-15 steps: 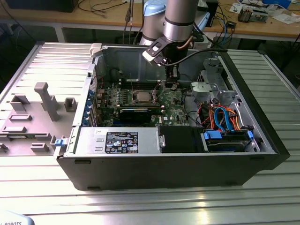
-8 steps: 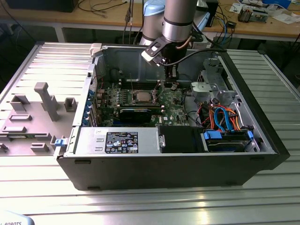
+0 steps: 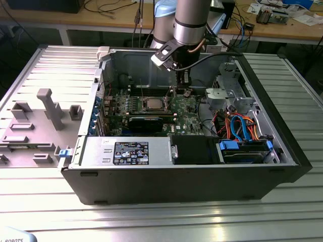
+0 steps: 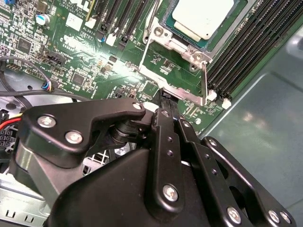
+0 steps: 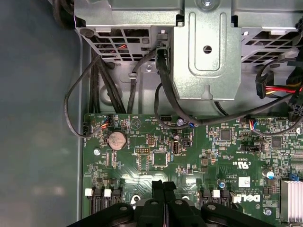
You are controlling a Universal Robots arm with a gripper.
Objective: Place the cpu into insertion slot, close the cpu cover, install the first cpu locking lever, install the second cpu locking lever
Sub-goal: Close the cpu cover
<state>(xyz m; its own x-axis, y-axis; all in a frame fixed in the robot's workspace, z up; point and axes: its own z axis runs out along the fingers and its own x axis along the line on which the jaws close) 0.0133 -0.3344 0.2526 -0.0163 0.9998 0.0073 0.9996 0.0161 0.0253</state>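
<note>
The gripper (image 4: 163, 93), fingers pinched together with nothing visibly between them, is tip-to-edge with the open cpu cover (image 4: 204, 81), and the seated cpu (image 4: 203, 16) lies just beyond.

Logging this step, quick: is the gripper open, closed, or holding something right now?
Gripper: closed, fingers pressed together with nothing between them. The cpu lies in its socket on the board, not in the gripper.
</note>
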